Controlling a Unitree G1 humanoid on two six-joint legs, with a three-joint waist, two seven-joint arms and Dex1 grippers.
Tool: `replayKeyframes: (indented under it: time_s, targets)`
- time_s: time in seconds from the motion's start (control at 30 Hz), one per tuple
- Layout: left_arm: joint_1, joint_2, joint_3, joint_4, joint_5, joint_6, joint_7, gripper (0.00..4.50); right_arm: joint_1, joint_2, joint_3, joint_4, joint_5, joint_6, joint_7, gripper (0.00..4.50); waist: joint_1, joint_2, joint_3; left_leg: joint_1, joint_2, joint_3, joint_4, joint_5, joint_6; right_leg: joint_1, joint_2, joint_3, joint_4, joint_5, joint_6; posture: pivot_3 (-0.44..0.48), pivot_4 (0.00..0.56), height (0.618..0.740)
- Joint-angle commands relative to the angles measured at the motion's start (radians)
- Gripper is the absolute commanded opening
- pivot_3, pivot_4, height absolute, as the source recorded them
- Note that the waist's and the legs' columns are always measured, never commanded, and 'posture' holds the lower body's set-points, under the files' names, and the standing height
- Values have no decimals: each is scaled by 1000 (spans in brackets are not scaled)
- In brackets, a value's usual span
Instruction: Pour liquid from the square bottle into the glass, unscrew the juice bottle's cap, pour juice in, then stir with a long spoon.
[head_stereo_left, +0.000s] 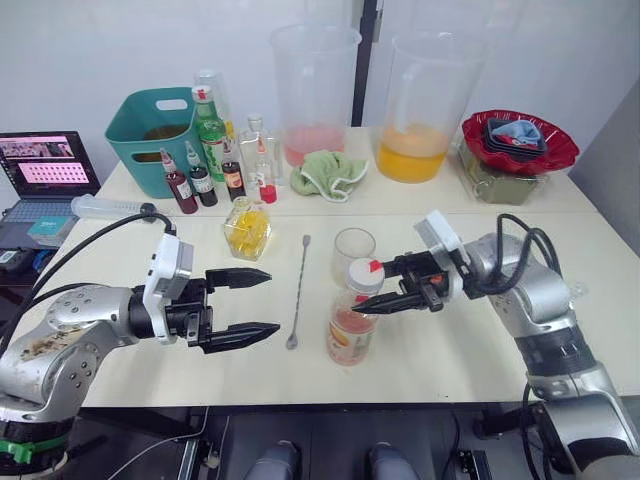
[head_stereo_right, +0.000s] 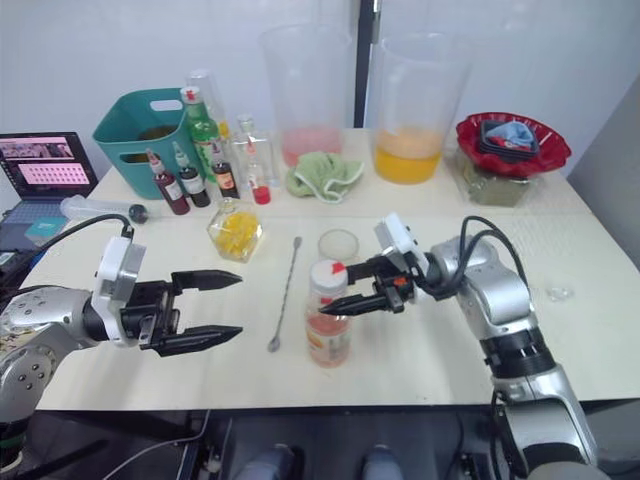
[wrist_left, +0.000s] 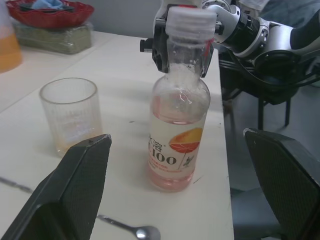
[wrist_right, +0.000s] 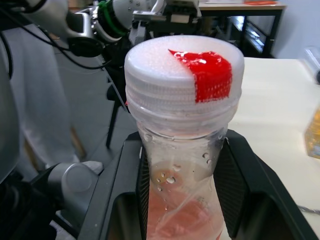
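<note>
The juice bottle (head_stereo_left: 352, 325) stands upright near the table's front edge, pale pink liquid filling most of its body, its whitish cap (head_stereo_left: 364, 273) with a red mark screwed on. My right gripper (head_stereo_left: 372, 287) reaches in from the right and is shut on the bottle's neck just under the cap (wrist_right: 184, 75). To the bottle's left my left gripper (head_stereo_left: 272, 301) hovers open, holding nothing. Right behind the bottle is the glass (head_stereo_left: 353, 245), with a thin pale layer at its bottom (wrist_left: 70, 115). The long spoon (head_stereo_left: 299, 290) lies flat between my grippers. The square bottle (head_stereo_left: 247, 228) with yellow liquid stands further back left.
Two huge clear beakers (head_stereo_left: 315, 90) (head_stereo_left: 430, 100) stand at the back, with a green cloth (head_stereo_left: 330, 172) in front. A teal basket (head_stereo_left: 155, 135), a green bottle (head_stereo_left: 210, 130) and small sauce bottles (head_stereo_left: 185, 185) crowd the back left. A red bowl (head_stereo_left: 518, 140) sits back right, a laptop (head_stereo_left: 45, 170) far left.
</note>
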Motion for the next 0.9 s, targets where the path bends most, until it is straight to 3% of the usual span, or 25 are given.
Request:
replayKeyframes:
  time_s: [0.03, 0.27, 0.5, 0.7, 0.8, 0.83, 0.9]
  targets:
    - [-35, -11, -34, 29, 18, -30, -36, 4500, 36, -13, -107, -166, 89, 84, -137, 1259, 0, 0, 0, 0, 0, 0, 0, 0, 0, -1, 0, 0, 0, 0, 0, 0, 150, 740]
    - [-184, -75, -153, 186, 97, -105, -152, 4500, 259, 30, -216, -564, 80, 265, -643, 1259, 3, 0, 0, -1, 1, 2, 0, 0, -1, -2, 0, 0, 3, 0, -1, 0, 150, 740]
    - [-259, -123, -222, 286, 152, -155, -237, 4500, 386, 131, -147, -759, 22, 405, -1007, 1259, -2, -1, 0, -1, 1, 3, 1, 0, -1, -3, 0, 0, 4, 1, -1, 0, 150, 740]
    - [-248, -117, -226, 288, 156, -156, -261, 4500, 406, 186, -122, -802, 39, 469, -1126, 1258, -6, 0, 0, 0, 1, 3, 1, 1, -1, -4, 1, 0, 5, 1, -1, 0, 150, 740]
    - [-231, -110, -219, 278, 159, -155, -260, 4500, 397, 172, -142, -789, 76, 485, -1115, 1258, -6, -1, 0, 0, 1, 4, 1, 1, -1, -3, 1, 0, 5, 1, -1, 0, 150, 740]
    - [-222, -106, -213, 271, 158, -154, -256, 4500, 392, 162, -154, -784, 100, 488, -1099, 2282, -6, -1, 0, 0, 1, 4, 1, 1, -1, -3, 1, 0, 5, 1, -1, 0, 150, 740]
    - [-204, -97, -200, 253, 154, -148, -245, 4500, 382, 115, -196, -769, 159, 490, -1039, 2921, -6, -1, 0, 0, 1, 4, 1, 0, -1, -3, 1, 0, 5, 1, -1, 0, 150, 740]
